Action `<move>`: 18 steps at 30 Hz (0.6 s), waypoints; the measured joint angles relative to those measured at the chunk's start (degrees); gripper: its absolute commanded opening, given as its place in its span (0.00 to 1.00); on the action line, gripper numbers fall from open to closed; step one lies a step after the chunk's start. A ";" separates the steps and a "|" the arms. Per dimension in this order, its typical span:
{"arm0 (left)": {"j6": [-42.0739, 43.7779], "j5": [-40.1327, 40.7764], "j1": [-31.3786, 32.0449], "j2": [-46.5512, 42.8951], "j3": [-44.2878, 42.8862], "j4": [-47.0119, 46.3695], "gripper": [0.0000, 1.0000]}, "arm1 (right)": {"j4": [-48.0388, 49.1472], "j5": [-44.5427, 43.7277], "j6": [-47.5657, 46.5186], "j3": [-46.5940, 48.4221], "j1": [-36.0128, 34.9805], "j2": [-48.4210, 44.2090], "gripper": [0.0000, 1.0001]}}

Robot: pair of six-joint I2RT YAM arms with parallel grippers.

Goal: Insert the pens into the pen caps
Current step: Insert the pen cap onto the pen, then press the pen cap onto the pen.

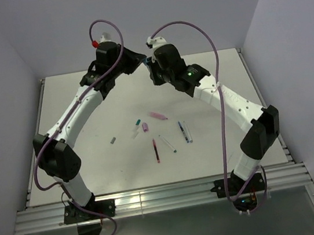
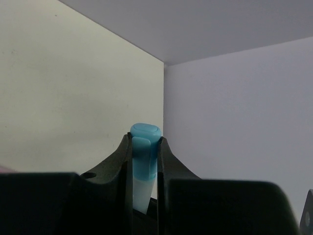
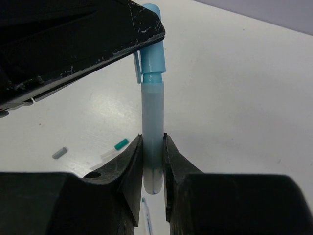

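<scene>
One light blue cap is pinched in the nearly closed left gripper. One pale pen, its tip in that cap, is pinched by the right gripper, both held above the table. On it lie at least four more pens and three loose caps.

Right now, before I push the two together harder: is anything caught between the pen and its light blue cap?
Nothing visible is. The pale pen, pinched in the right fingers, runs straight up into the light blue cap, which the left fingers grip. No other object is at the joint.
</scene>
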State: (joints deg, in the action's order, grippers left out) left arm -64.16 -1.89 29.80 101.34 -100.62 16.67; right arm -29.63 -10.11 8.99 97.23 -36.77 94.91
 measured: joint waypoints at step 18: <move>2.01 3.78 1.27 0.00 0.15 -3.56 0.00 | 3.98 0.61 -3.15 -0.87 1.01 -0.15 0.00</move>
State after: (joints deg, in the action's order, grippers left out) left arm -62.15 1.89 31.07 101.34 -100.47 13.10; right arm -25.65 -9.50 5.85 96.36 -35.77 94.76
